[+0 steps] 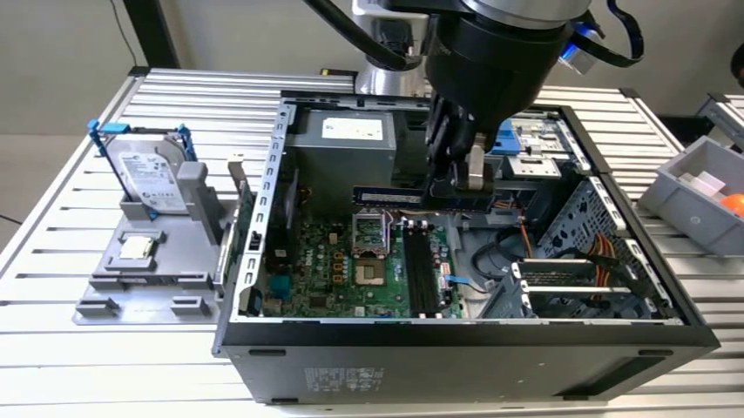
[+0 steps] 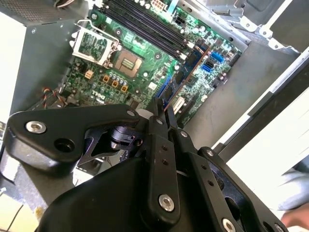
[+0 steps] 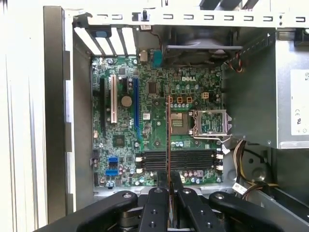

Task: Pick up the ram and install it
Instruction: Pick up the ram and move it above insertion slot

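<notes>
Green motherboard point(image 3: 154, 130) with black slots point(image 3: 178, 159), dark blue-green ram stick point(image 1: 388, 198) with black chips, silver hard drive point(image 1: 157, 178) in a blue frame point(image 1: 111, 129).

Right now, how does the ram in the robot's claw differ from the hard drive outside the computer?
The ram is a thin dark stick; the hard drive is a broad silver block in a blue frame. The ram lies level in the gripper above the motherboard; the hard drive stands upright in a grey stand outside the case. Both are uninstalled.
</notes>
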Robot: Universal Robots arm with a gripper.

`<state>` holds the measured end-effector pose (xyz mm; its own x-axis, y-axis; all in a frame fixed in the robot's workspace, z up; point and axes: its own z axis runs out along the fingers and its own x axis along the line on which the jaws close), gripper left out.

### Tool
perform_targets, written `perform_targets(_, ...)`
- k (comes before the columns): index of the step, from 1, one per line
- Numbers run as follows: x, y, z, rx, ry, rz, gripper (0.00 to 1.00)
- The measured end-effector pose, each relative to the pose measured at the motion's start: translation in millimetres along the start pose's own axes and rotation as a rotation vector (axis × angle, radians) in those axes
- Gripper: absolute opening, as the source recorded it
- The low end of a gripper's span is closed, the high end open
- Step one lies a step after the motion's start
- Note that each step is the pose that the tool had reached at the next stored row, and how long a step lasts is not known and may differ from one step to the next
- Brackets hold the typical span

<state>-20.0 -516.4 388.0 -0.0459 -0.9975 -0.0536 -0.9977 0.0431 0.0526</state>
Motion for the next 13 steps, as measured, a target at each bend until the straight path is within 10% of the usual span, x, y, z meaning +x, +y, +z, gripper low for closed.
perform_targets(13, -2.3, -19.7, -0.9, 0.0008, -0.0008, 0.015, 0.0)
